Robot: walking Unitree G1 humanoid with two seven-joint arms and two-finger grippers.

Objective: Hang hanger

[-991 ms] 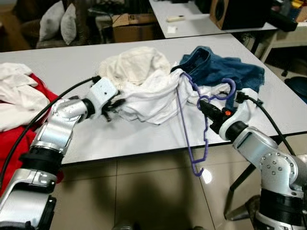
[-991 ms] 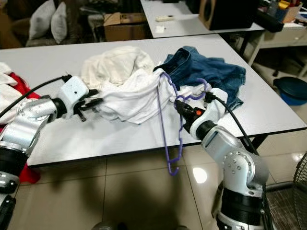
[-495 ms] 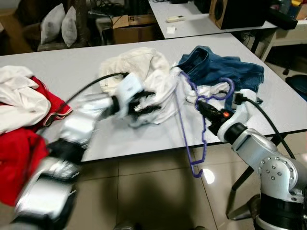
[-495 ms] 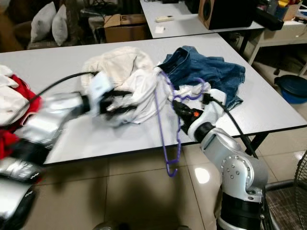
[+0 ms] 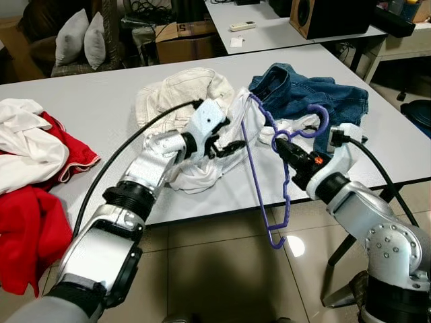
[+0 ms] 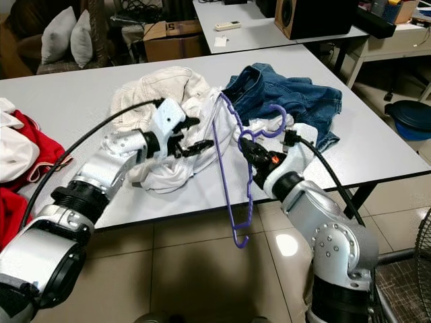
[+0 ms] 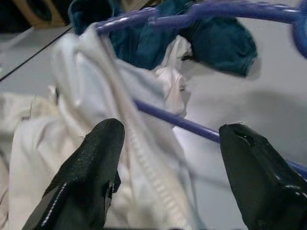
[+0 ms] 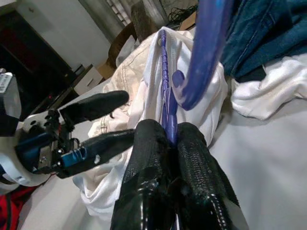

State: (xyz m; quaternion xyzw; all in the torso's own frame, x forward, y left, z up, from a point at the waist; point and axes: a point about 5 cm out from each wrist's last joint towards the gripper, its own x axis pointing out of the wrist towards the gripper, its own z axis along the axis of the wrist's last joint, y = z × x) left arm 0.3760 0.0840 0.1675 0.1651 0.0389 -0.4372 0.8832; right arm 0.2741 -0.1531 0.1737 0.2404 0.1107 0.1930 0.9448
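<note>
Purple plastic hanger dangles over the white tabletop edge, its neck pinched tight in the right gripper, top corner tucked in the white cotton garment. Left gripper hovers at that garment, fingers spread wide, holding nothing, blue denim jeans behind.

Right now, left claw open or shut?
Open. The left claw has its fingers spread, the white garment and purple hanger between them, ungripped.

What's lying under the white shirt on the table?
The white shirt drapes over one arm of the purple hanger and overlaps the cream garment behind it. Whatever else lies beneath its folds is hidden.
</note>
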